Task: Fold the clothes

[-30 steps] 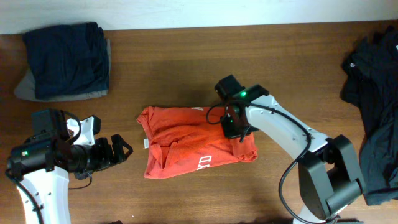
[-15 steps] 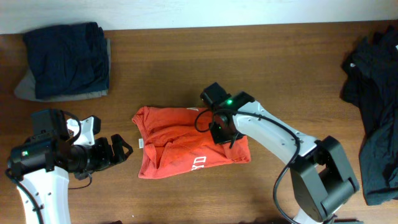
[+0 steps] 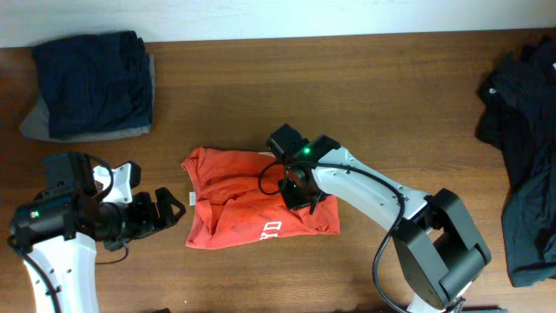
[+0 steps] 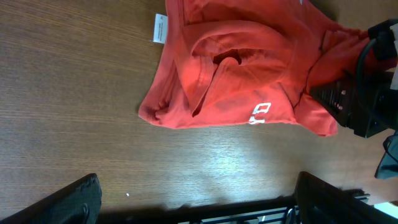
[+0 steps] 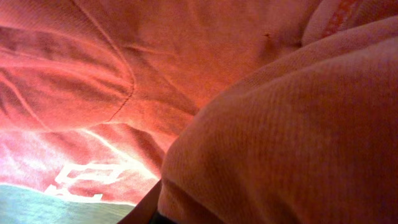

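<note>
The crumpled orange-red short-sleeved fabric T-shirt (image 3: pixel 248 204) lay on the brown wooden worktop (image 3: pixel 365 96). The right tool (image 3: pixel 298 184) was opening at its bunched edge, with cloth filling the wrist view. The left tool (image 3: pixel 168 209) stood apart and empty, the shirt just ahead of it.

Counter (image 3: pixel 261 96): brown wood, grain running L–R in overhead view, fills nearly the whole pic. Finish is semi-matt. In left wrist view the same counter (image 4: pixel 74 93) shows a bright glare patch (image 4: pixel 205 186) nr the bottom edge, w/ a tiny pale speck (image 4: pixel 127 195) just left of it. Along the top of the overhead view a white strip (image 3: pixel 261 17) runs full width beyond the counter's far edge; wall or sth else, can't tell. Right wrist view: pale grey-green patch (image 5: pixel 31 208) in btm-left corner, too blurred to identify.
</note>
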`<state>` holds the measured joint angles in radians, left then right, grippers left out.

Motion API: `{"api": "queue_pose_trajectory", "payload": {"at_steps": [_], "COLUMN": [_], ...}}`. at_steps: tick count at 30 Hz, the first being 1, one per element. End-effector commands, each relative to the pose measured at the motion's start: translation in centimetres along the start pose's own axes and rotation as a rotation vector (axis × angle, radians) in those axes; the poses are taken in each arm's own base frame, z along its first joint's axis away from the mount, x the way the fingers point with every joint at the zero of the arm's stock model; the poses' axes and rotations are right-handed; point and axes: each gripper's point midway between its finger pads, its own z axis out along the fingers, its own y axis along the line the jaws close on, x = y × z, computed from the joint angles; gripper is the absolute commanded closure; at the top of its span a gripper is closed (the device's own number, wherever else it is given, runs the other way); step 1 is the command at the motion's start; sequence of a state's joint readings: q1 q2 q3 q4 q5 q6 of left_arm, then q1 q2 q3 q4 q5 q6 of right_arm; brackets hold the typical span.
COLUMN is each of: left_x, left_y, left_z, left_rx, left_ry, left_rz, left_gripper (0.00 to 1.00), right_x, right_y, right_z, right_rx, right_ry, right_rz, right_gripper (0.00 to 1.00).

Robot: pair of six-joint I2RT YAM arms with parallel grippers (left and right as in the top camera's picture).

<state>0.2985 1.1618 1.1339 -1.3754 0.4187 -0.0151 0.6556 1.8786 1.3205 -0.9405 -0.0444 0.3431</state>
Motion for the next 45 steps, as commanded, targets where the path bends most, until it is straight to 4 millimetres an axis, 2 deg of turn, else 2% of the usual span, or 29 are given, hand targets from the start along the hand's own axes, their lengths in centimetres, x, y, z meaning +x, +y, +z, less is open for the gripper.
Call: {"api": "queue_pose_trajectory", "payload": {"at_steps": [1,2,6,13,16,19,22,25,27,29,35,41,45], "left_x": [0.1,0.1,0.2,0.2,0.2,0.2,0.2,0.2,0.2,0.2,0.2,0.2,0.2], "left_y": [0.0,0.0,0.0,0.0,0.0,0.0,0.0,0.0,0.0,0.0,0.0,0.0,0.0], "left_z": [0.2,0.2,0.2,0.2,0.2,0.2,0.2,0.2,0.2,0.2,0.2,0.2,0.2], "left_rx": [0.004,0.004,0.004,0.004,0.004,0.004,0.004,0.004,0.004,0.004,0.004,0.004,0.004], "left_ry": [0.012,0.012,0.013,0.012,0.014,0.016,0.015,0.012,0.012,0.012,0.016,0.014,0.013], "left_rz": [0.011,0.011,0.011,0.011,0.01,0.009,0.01,0.01,0.011,0.011,0.009,0.01,0.01], "left_gripper": [0.01,0.01,0.01,0.01,0.01,0.01,0.01,0.01,0.01,0.01,0.01,0.01,0.01], "right_x": [-0.5,-0.7,-1.8,-3.8,-5.1,-6.1,-6.8,-7.2,-7.5,-7.7,-7.9,-8.2,-8.5], "right_y": [1.9,2.1,2.6,3.0,1.6,-0.6,-3.2,-5.4,-5.9,-5.8,-5.3,-3.6,-2.5], "right_z": [-0.9,-1.3,-3.3,-8.0,-9.8,-10.3,-9.9,-9.0,-8.3,-7.3,-3.6,-0.5,0.7], "right_rx": [-0.076,-0.084,-0.097,-0.108,-0.091,-0.079,-0.067,-0.056,-0.073,-0.1,-0.133,-0.195,-0.207], "right_ry": [-0.007,-0.013,-0.041,-0.092,-0.13,-0.15,-0.143,-0.126,-0.111,-0.088,-0.01,0.042,0.043], "right_rz": [0.0,0.0,-0.003,-0.003,0.032,0.086,0.151,0.199,0.201,0.209,0.219,0.206,0.188], "right_gripper": [0.66,0.57,0.49,0.48,0.48,0.44,0.47,0.65,0.76,0.84,0.96,0.96,0.96]}}
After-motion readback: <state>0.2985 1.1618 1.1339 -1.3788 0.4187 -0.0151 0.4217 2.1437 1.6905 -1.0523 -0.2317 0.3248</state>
